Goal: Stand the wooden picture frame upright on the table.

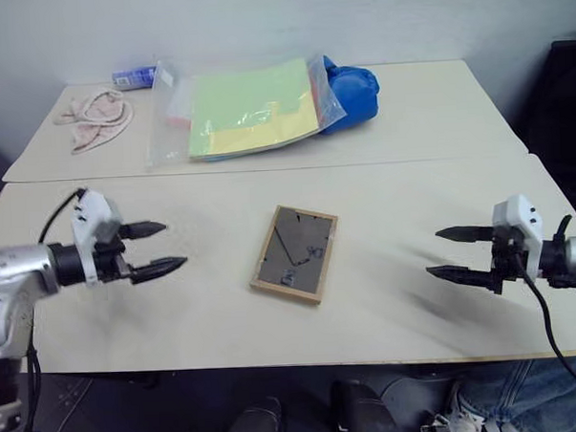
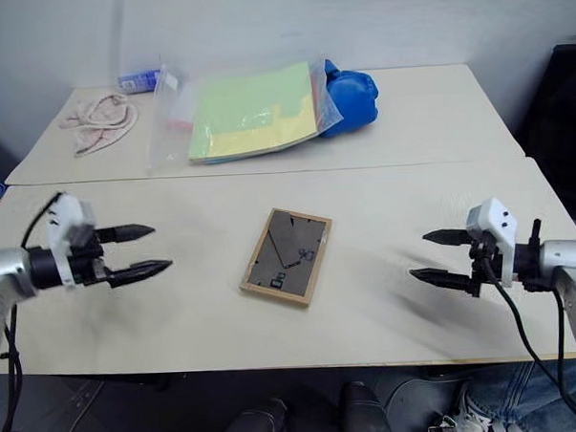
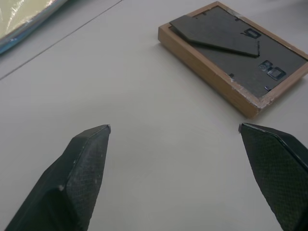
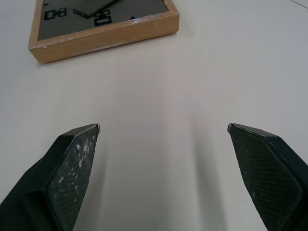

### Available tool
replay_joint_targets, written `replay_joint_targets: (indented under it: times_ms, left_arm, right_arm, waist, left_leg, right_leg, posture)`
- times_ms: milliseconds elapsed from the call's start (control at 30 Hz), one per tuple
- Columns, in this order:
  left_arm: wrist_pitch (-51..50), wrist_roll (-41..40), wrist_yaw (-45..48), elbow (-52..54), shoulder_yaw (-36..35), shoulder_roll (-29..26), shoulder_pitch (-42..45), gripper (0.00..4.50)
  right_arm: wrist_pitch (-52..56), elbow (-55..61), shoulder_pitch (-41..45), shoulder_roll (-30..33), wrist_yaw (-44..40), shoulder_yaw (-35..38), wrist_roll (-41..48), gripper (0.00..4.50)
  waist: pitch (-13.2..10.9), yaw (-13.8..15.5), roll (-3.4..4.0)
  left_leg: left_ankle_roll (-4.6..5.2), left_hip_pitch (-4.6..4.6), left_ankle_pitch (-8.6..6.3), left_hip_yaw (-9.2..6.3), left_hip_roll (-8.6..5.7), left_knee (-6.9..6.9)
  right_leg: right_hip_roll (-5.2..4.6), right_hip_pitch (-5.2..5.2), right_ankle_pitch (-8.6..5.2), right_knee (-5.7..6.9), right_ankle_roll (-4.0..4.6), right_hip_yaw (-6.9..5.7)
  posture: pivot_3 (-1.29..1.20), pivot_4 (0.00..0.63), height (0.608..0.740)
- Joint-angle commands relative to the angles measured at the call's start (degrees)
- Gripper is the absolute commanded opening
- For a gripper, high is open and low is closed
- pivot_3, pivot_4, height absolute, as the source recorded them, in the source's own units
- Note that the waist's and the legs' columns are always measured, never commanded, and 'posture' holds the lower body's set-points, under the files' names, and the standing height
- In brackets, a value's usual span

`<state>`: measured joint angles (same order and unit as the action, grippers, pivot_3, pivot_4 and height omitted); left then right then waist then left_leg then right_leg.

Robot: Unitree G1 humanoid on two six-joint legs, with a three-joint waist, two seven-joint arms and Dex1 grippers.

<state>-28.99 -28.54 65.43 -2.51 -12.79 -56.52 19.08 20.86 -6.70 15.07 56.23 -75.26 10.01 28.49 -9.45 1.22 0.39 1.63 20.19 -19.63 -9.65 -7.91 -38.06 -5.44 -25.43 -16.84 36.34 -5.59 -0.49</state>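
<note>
Two grippers, left point(image 1: 160, 248) and right point(image 1: 449, 253), hover with fingers spread wide, holding nothing, well apart on either side of the frame point(image 1: 295, 253). It lies back-up mid-table point(image 1: 411, 187), nothing blocking it. Farther back: paper bag point(image 1: 245, 108), blue thing point(image 1: 351, 87), cloth point(image 1: 97, 114).

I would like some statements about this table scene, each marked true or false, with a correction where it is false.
1. The wooden picture frame lies flat on the table with its dark back panel up. True.
2. The left gripper is closed on the frame. False: it is open and apart from the frame.
3. The right gripper is open and holds nothing. True.
4. The clear bag of coloured papers lies between the two grippers. False: it lies at the far side, beyond the frame.
5. A blue object lies beside the bag. True.
</note>
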Motion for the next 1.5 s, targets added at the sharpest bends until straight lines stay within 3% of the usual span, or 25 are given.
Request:
replay_joint_targets:
  times_ms: [33,333,433,600,800,867,1000,1200,1367,1500]
  left_arm:
    - [3.1,2.0,4.0,-1.9,2.5,-1.1,1.5,4.50]
    - [6.4,5.6,2.6,-3.1,6.1,2.4,2.6,4.50]
    - [9.2,8.0,3.6,-5.0,9.0,3.7,4.8,3.90]
    - [13.1,12.3,5.8,-7.9,16.2,8.0,9.3,2.45]
    - [20.8,20.5,3.5,-18.7,23.9,17.2,17.2,0.58]
    - [23.0,22.0,3.1,-21.2,25.0,19.0,18.6,0.02]
    - [20.4,21.6,3.7,-20.7,25.3,21.5,19.8,0.02]
    - [5.7,13.1,5.4,-7.5,22.9,24.1,16.6,0.02]
    - [0.7,14.9,1.7,-4.5,22.2,21.7,13.0,0.02]
    - [-15.1,9.7,1.3,-2.2,18.9,16.9,10.0,0.92]
  right_arm:
    - [1.6,2.4,0.8,0.9,-0.4,2.1,1.6,4.37]
    - [2.4,6.6,0.3,-0.9,4.3,1.7,1.1,4.37]
    - [2.4,7.6,1.4,-0.9,3.6,0.0,1.0,3.81]
    - [-0.3,7.1,5.8,-3.1,3.3,-6.2,-3.2,2.27]
    - [-7.7,-1.7,14.7,-10.7,3.0,-15.9,-11.8,0.22]
    - [-9.9,-4.6,17.0,-12.8,2.9,-18.0,-14.0,0.00]
    - [-13.6,-11.0,21.8,-17.5,6.9,-21.3,-19.8,0.00]
    - [-16.8,-17.3,26.0,-23.7,7.6,-23.4,-22.5,0.00]
    - [-18.7,-18.7,26.5,-23.8,8.7,-22.7,-24.8,0.00]
    - [-19.1,-13.6,24.2,-18.7,3.8,-22.5,-24.9,0.00]
  waist:
    - [0.0,0.0,0.00]
    - [-0.1,0.3,-0.06]
    - [-0.1,0.3,-0.07]
    - [-0.1,0.2,-0.07]
    - [-0.1,0.2,-0.18]
    - [-0.2,0.0,-0.21]
    - [-0.2,-0.1,-0.28]
    - [-0.2,-0.3,-0.30]
    - [-0.2,-0.5,-0.30]
    - [-0.2,-1.2,-0.30]
  left_leg:
    - [0.00,0.01,0.00,0.00,0.01,0.01]
    - [0.03,0.09,-0.01,0.04,0.01,-0.02]
    - [0.07,0.09,0.02,0.12,0.01,-0.05]
    - [0.12,0.06,0.06,0.26,0.00,-0.10]
    - [0.19,0.09,0.10,0.45,-0.02,-0.15]
    - [0.19,0.12,0.10,0.47,-0.02,-0.14]
    - [0.22,0.17,0.10,0.56,-0.04,-0.17]
    - [0.24,0.17,0.11,0.61,-0.04,-0.25]
    - [0.24,0.16,0.11,0.62,-0.06,-0.29]
    - [0.22,0.15,0.11,0.64,-0.05,-0.21]
  right_leg:
    - [0.01,0.00,0.00,-0.05,0.00,0.00]
    - [0.02,-0.02,0.08,-0.17,-0.12,0.03]
    - [0.03,-0.02,0.18,-0.18,-0.15,0.11]
    - [0.05,-0.01,0.30,-0.19,-0.22,0.23]
    - [0.08,-0.06,0.39,-0.22,-0.30,0.37]
    - [0.09,-0.12,0.39,-0.24,-0.31,0.41]
    - [0.10,-0.20,0.41,-0.24,-0.34,0.48]
    - [0.10,-0.25,0.43,-0.07,-0.37,0.57]
    - [0.10,-0.25,0.43,0.11,-0.37,0.60]
    - [0.12,-0.33,0.42,0.19,-0.37,0.66]
  posture:
    - [0.00,0.150,0.740]
    - [0.00,0.150,0.740]
    - [0.00,0.150,0.740]
    - [0.00,0.150,0.740]
    - [0.00,0.150,0.740]
    - [0.00,0.150,0.740]
    - [0.00,0.150,0.740]
    - [0.00,0.150,0.740]
    - [0.00,0.150,0.740]
    - [0.00,0.150,0.740]
